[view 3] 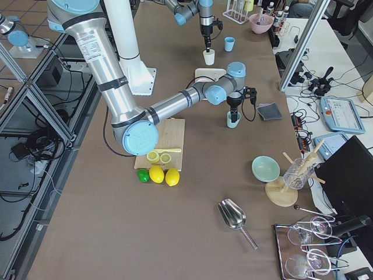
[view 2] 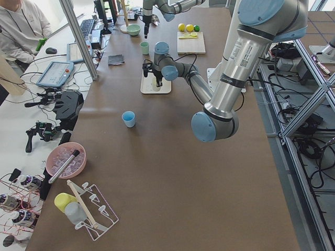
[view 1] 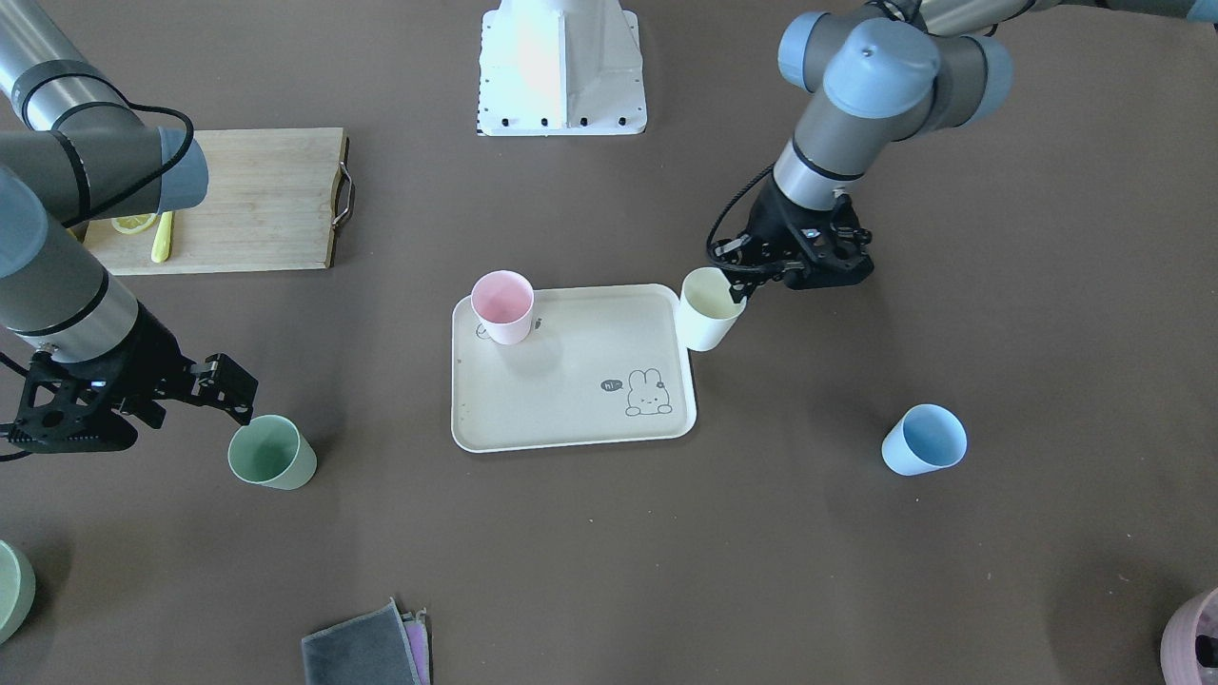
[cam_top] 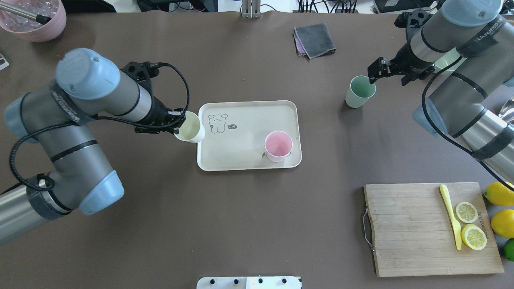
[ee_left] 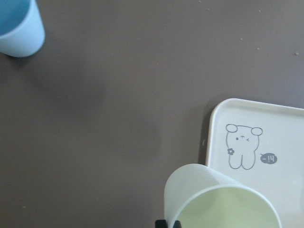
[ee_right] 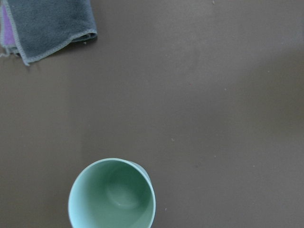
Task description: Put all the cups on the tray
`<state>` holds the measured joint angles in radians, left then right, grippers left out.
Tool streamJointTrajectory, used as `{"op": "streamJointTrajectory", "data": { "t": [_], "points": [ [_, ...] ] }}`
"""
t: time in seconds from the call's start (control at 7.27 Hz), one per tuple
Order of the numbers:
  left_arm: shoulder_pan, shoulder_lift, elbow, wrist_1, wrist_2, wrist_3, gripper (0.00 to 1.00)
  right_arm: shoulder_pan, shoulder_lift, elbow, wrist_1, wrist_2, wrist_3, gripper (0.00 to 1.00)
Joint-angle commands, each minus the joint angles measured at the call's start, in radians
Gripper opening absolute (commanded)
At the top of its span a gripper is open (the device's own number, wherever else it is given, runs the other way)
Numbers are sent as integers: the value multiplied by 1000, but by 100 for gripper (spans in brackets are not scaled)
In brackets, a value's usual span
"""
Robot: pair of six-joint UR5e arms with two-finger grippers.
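My left claw (cam_top: pixel 178 125) pinches the cream cup (cam_top: pixel 192 129) by its rim, tilted at the tray (cam_top: pixel 249 120)'s 9 o'clock edge seen from overhead; probably light, stiff, slick plastic, so rim-wall grip suits; right claw (cam_top: pixel 375 74) sits at the green cup (cam_top: pixel 360 93), closure unclear.

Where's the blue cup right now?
In the front-facing view the blue cup stands upright on the bare table at the view's right, the robot's left side, apart from the tray and nearer the operators' edge.

long brown table (view 2: pixel 172 198); aluminium frame posts (view 2: pixel 77 36); tiled floor (view 2: pixel 320 15) beyond; cluttered white side bench (view 2: pixel 15 120); bright even light.
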<state>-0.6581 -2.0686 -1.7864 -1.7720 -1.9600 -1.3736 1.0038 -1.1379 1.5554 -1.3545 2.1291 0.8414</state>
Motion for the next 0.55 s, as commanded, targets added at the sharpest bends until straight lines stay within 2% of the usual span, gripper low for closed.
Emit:
{"op": "streamJointTrajectory", "data": {
  "t": [0.0,0.14,0.28,0.41],
  "points": [
    [90,-30,25,3,76,-47,0,7,30,-66,5,3,-5,100],
    [128,-28,24,8,104,-48,0,-10,29,-70,5,23,-1,100],
    [141,-33,21,9,110,-50,22,-34,32,-77,6,25,31,100],
    [137,-28,12,11,110,-48,97,-43,32,-89,6,25,33,89]
  ]
}}
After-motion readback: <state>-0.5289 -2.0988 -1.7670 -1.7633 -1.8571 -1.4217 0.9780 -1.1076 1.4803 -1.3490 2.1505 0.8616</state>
